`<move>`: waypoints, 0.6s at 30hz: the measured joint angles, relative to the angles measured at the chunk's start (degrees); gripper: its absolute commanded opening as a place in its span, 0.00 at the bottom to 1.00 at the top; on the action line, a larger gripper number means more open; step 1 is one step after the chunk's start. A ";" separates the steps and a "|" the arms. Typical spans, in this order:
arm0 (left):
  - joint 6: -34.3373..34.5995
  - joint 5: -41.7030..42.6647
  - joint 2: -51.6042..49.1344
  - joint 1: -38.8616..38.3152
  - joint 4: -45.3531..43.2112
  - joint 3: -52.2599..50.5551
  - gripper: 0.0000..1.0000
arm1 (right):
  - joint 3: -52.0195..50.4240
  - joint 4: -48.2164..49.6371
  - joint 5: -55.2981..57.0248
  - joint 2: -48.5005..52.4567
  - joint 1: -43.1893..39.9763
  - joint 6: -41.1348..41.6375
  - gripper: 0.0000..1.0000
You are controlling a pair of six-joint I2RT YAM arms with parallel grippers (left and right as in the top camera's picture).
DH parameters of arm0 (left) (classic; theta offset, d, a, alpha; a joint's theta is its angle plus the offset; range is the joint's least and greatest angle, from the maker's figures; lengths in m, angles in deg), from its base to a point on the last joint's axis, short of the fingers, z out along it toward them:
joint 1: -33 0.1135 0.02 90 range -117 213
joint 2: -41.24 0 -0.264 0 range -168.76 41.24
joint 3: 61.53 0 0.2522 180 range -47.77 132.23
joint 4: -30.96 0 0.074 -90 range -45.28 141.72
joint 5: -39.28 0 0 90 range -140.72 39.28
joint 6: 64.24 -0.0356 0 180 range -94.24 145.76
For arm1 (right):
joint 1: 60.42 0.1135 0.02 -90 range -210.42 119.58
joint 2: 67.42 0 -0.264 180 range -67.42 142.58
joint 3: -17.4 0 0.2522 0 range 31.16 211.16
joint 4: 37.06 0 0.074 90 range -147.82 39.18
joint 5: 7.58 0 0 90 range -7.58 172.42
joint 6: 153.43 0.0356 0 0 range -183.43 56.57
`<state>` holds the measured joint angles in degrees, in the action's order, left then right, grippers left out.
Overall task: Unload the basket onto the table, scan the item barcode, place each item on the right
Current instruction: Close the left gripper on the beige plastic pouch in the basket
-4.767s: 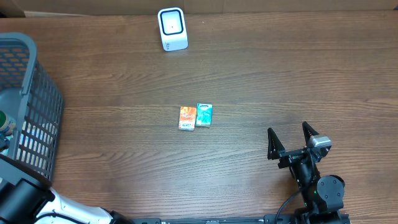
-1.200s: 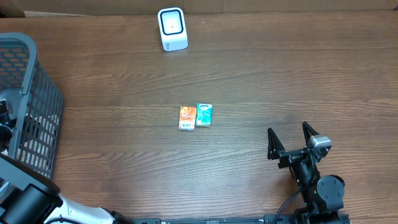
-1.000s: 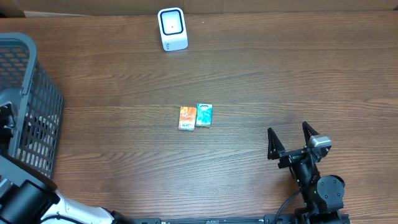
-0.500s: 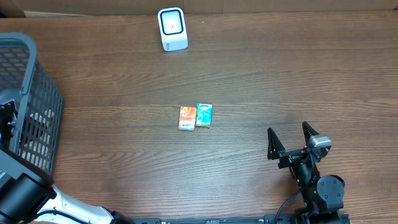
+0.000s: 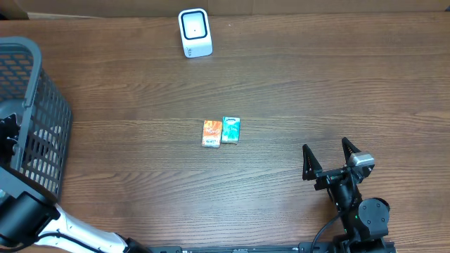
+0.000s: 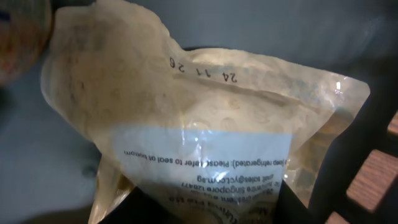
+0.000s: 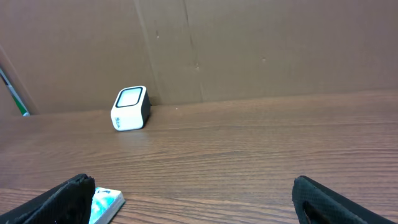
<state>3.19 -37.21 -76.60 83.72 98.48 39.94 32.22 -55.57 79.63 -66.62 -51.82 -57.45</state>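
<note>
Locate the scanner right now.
Overhead, the scanner stands at the far edge of the table, left of centre, beyond the orange pack and teal pack; the right wrist view shows it against the cardboard backdrop.

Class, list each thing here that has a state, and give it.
Basket: upright at the left of the table.
Pouch: creased, inside the basket.
Left hand: in the basket, against the pouch; grip unclear.
Right hand: open, empty.
Scanner: standing, nothing before it.
Orange box: lying flat.
Teal box: lying flat, beside the orange box.
</note>
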 measured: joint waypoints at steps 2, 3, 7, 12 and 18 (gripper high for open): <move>0.28 -0.76 -1.09 -0.13 4.09 3.10 0.13 | 0.00 0.02 -0.02 0.00 0.02 0.00 1.00; 0.52 -1.07 -1.53 -0.13 6.16 4.83 0.13 | 0.00 -0.02 -0.02 0.00 0.00 0.00 1.00; 2.49 -1.81 -2.21 -0.13 14.10 12.92 0.10 | 0.00 -0.02 -0.02 -0.02 0.00 0.00 1.00; 3.58 -1.79 -2.19 -0.13 21.11 23.34 0.09 | 0.00 0.00 -0.02 -0.02 0.02 0.00 1.00; 5.16 -2.34 -1.77 -0.15 26.14 29.03 0.10 | 0.00 0.00 0.00 0.00 0.00 -0.02 1.00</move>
<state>8.35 -39.54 -78.37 83.57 124.62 68.96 32.22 -55.57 79.63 -66.62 -51.82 -57.47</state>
